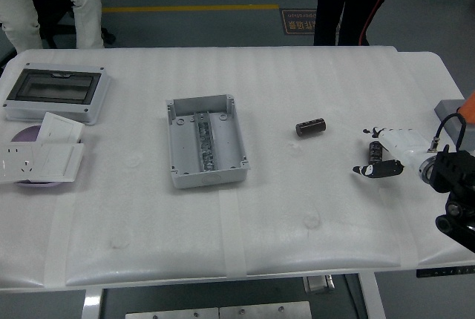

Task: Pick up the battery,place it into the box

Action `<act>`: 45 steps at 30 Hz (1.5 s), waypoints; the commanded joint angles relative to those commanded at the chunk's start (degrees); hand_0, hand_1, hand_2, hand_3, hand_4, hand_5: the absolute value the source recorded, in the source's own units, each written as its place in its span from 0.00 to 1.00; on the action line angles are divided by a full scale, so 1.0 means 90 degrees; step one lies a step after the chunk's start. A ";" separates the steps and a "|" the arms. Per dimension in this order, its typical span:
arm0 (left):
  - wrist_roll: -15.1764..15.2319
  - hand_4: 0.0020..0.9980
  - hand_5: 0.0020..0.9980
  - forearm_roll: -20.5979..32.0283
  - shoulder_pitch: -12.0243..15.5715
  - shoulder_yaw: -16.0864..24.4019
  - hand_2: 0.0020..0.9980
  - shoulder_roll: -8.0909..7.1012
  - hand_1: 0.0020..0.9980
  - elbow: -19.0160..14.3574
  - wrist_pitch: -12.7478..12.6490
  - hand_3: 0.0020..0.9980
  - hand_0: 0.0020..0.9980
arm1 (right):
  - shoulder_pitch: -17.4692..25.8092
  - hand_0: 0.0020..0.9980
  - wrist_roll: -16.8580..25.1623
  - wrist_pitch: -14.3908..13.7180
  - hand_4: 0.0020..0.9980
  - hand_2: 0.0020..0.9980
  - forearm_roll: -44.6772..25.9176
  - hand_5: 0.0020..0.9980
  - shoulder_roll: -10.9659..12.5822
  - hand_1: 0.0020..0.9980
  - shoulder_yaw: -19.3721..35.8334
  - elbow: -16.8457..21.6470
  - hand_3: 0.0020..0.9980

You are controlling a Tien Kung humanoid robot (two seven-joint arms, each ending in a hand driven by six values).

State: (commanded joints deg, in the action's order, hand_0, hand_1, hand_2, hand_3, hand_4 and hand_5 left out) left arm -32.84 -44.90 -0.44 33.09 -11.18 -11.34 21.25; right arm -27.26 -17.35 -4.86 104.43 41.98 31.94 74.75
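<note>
A small dark cylindrical battery lies on its side on the white table, right of centre. The open grey box sits left of it, near the table's middle, with a metal rail inside. My right hand reaches in from the right edge, low over the table, about a hand's width right of the battery. Its fingers are loosely spread toward the left and hold nothing. My left arm is out of view.
A grey box lid with a dark window lies at the far left. In front of it are white socket plates on a purple disc. Two people are beyond the far edge. A grey block sits at the right edge.
</note>
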 joint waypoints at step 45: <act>0.0043 0.20 0.00 -0.0184 0.0000 0.0143 0.55 -0.0043 0.63 0.0014 0.0028 0.52 0.57 | -0.0235 0.74 0.0639 -0.0885 0.54 0.77 -0.0167 0.44 0.0026 0.68 -0.0962 -0.0707 0.78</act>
State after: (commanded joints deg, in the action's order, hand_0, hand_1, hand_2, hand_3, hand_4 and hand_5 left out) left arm -32.46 -46.56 -0.45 34.38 -11.56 -11.21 21.51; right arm -29.38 -11.60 -12.82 102.93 42.22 23.29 68.39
